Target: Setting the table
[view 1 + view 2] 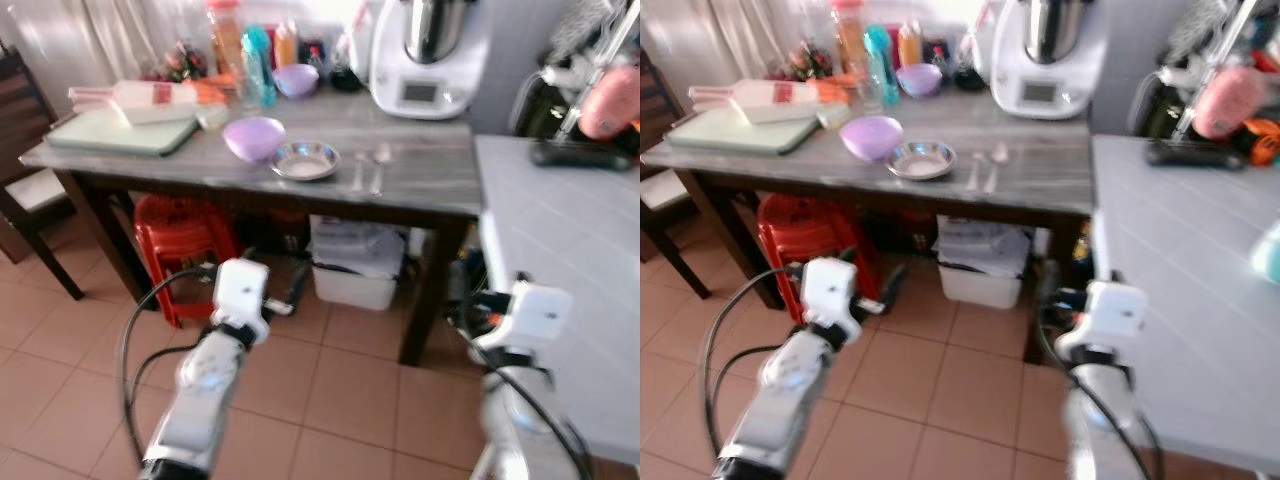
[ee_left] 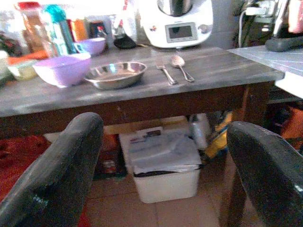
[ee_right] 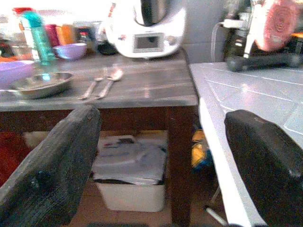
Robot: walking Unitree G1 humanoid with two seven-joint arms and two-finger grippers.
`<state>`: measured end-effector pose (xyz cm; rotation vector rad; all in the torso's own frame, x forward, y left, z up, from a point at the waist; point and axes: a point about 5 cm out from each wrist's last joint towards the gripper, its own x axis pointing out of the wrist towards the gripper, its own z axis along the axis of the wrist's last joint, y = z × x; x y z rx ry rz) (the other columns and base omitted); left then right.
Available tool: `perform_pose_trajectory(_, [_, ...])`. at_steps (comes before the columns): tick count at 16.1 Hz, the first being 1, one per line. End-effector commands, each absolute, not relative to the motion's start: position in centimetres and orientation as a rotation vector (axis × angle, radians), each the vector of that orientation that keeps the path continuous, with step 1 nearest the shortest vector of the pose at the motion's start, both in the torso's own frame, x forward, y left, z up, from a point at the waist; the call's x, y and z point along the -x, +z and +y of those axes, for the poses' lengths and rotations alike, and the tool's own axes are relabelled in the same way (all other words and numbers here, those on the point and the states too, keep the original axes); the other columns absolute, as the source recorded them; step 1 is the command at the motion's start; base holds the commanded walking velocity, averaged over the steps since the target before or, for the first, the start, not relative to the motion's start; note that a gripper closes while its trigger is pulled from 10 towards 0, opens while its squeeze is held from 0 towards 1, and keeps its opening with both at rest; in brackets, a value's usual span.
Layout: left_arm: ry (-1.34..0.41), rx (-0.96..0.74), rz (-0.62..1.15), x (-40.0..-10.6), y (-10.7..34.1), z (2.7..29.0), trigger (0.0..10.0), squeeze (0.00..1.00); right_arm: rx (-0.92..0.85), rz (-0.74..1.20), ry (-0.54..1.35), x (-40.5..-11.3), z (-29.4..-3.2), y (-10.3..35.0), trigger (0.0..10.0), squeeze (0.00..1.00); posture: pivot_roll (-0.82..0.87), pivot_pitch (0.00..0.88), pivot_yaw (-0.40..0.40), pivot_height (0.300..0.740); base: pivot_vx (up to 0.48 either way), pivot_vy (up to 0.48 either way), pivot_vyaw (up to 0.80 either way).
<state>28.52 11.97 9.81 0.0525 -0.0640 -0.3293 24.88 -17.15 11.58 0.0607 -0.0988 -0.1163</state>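
Observation:
A light purple bowl (image 1: 254, 137) and a shallow steel dish (image 1: 305, 160) sit side by side near the front edge of the grey wooden table (image 1: 420, 185). Just right of the dish lie a fork (image 1: 359, 172) and a spoon (image 1: 378, 168), parallel to each other. A smaller purple bowl (image 1: 296, 79) stands further back. Both arms are held in front of the table, just above the level of its top. My left gripper (image 2: 163, 170) is open and holds nothing. My right gripper (image 3: 161, 165) is also open, facing the table's right leg (image 3: 179, 156).
At the back of the table are a white kitchen machine (image 1: 428, 60), bottles (image 1: 258, 62) and a pale green board (image 1: 120, 132). Under it stand a red stool (image 1: 180, 240) and a white bin (image 1: 355, 265). A white tiled counter (image 1: 570, 260) abuts on the right, and a dark chair (image 1: 25, 150) stands on the left.

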Motion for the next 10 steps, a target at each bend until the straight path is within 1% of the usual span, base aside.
perform_pose_trajectory(1, [-0.331,-0.044,-0.069,-28.66,9.98,11.84,10.0,0.00,-0.051,-0.108,-0.122,-25.11,-17.39,11.88,10.0,0.00,0.06,0.000,0.058,0.740,0.000,-0.345,0.00])
perform_pose_trajectory(10, [-0.352,-0.058,-0.073,-28.77,10.16,11.81,10.0,0.00,-0.062,-0.107,-0.129,-25.05,-17.01,11.63,10.0,0.00,0.06,0.000,0.078,0.740,0.000,-0.355,0.00])
